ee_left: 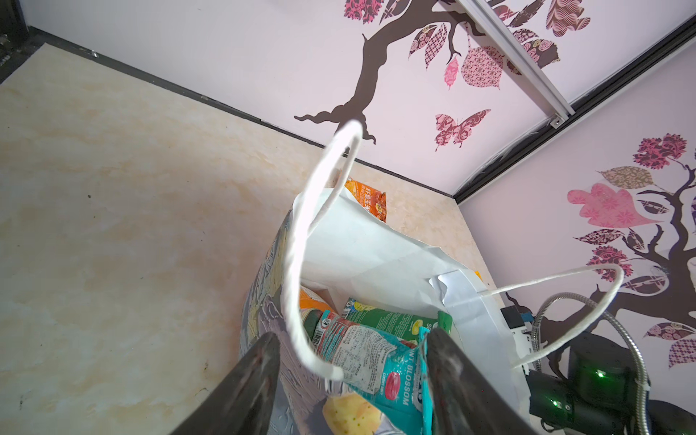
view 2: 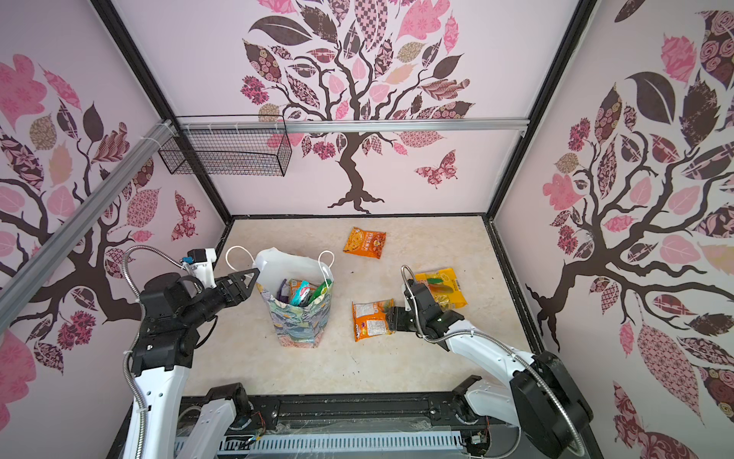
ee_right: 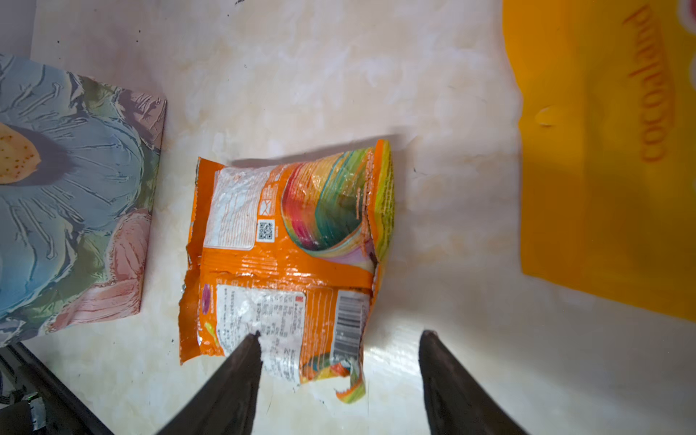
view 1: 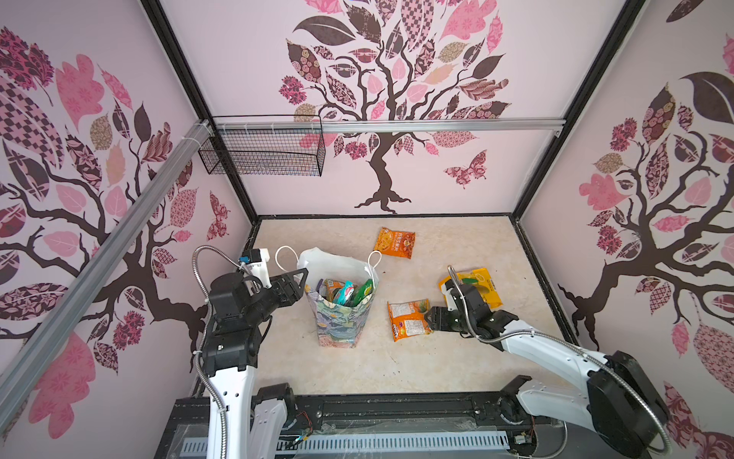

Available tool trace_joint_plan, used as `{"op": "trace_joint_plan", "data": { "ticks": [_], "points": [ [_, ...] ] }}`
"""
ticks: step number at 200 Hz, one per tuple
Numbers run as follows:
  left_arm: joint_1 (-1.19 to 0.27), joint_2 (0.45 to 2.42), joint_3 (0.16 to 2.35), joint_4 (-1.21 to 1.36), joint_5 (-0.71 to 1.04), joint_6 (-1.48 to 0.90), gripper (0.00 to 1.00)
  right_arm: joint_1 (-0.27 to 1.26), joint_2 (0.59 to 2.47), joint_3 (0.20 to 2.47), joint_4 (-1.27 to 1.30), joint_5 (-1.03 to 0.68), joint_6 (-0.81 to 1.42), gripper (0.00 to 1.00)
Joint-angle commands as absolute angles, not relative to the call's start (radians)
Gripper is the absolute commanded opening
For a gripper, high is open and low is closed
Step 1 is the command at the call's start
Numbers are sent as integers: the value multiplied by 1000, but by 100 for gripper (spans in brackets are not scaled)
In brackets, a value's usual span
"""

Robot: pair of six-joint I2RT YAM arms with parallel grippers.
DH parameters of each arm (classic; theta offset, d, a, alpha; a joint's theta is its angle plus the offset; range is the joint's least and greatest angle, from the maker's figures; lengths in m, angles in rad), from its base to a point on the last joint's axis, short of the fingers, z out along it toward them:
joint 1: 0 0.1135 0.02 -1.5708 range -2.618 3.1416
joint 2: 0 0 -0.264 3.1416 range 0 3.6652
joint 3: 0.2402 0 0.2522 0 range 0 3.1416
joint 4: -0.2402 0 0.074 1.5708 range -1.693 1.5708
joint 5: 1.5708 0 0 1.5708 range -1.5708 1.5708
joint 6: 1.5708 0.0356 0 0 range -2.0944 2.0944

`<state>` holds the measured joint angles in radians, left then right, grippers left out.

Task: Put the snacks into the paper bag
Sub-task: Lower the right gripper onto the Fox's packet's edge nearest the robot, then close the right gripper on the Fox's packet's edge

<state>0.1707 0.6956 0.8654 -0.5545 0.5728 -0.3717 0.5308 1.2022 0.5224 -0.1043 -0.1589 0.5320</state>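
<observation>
Your left gripper (view 1: 298, 280) straddles the bag (view 1: 337, 322) rim, jaws apart, holding nothing, likely steadying it; your right gripper (ee_right: 342, 334), spread and empty, brackets the orange packet (ee_right: 286, 241) lying beside the bag.

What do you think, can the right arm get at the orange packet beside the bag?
Probably yes. Its pincer is open right at the orange packet's edge, one fingertip over it, with nothing between them; the yellow packet lies off to one side.
</observation>
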Motion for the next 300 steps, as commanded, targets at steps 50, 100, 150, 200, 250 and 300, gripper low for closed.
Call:
{"op": "trace_joint_plan", "data": {
  "ticks": [50,100,150,200,250,300],
  "points": [
    [177,698,862,-520,595,-376,65,489,1264,445,64,-287,546,65],
    [177,702,862,-518,599,-377,65,474,1246,375,166,-350,596,62],
    [176,699,861,-517,600,-377,65,468,1254,350,218,-353,603,58],
    [177,697,862,-515,598,-378,65,461,1292,346,272,-376,596,55],
    [177,695,862,-515,600,-377,65,462,1311,353,269,-381,600,44],
    [177,693,861,-514,602,-379,65,462,1295,360,230,-356,589,30]
  ]
}}
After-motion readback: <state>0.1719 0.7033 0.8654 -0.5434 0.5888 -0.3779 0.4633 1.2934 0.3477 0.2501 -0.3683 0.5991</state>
